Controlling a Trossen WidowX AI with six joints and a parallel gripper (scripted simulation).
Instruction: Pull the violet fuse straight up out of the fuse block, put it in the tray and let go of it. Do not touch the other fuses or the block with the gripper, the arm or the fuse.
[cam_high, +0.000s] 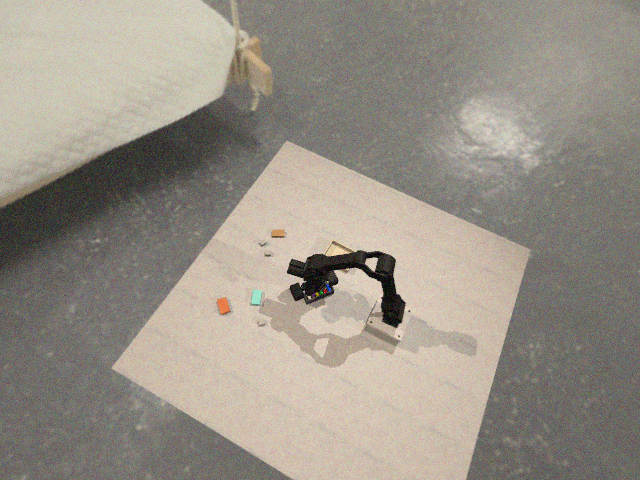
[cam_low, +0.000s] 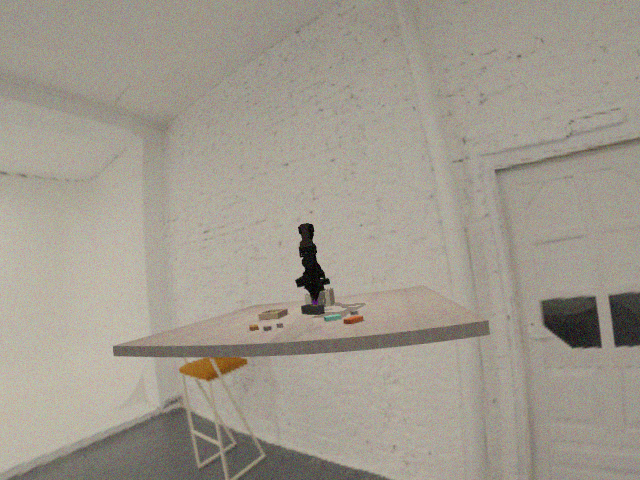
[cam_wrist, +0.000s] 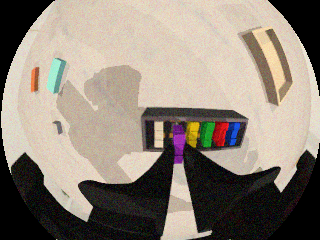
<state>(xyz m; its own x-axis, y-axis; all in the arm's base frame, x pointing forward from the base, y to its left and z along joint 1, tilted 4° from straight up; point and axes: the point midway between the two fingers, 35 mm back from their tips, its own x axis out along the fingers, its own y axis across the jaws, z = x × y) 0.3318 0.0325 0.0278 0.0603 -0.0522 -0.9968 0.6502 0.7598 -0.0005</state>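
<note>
at the far left of the wrist view lies an orange block (cam_high: 223, 305) (cam_low: 353, 319) (cam_wrist: 35, 79), then a teal block (cam_high: 256, 297) (cam_low: 332, 317) (cam_wrist: 56, 76) near it. a small grey piece (cam_high: 261, 323) (cam_wrist: 58, 127) lies just below them. right of these stands the fuse block (cam_high: 318, 296) (cam_low: 312, 310) (cam_wrist: 195, 113), a white fuse (cam_wrist: 159, 134) in its left part. next comes the violet fuse (cam_low: 314, 302) (cam_wrist: 178, 144), gripped between the fingertips of the gripper (cam_low: 314, 300) (cam_wrist: 178, 148) and upright above the block; whether its foot is fully clear i cannot tell. then follow the yellow (cam_wrist: 193, 134), green (cam_wrist: 207, 134), red (cam_wrist: 220, 134) and blue (cam_wrist: 233, 133) fuses, seated in a row. farthest right, apart from the block, sits the tray (cam_high: 334, 242) (cam_low: 272, 315) (cam_wrist: 261, 62), with the violet fuse outside it.
</note>
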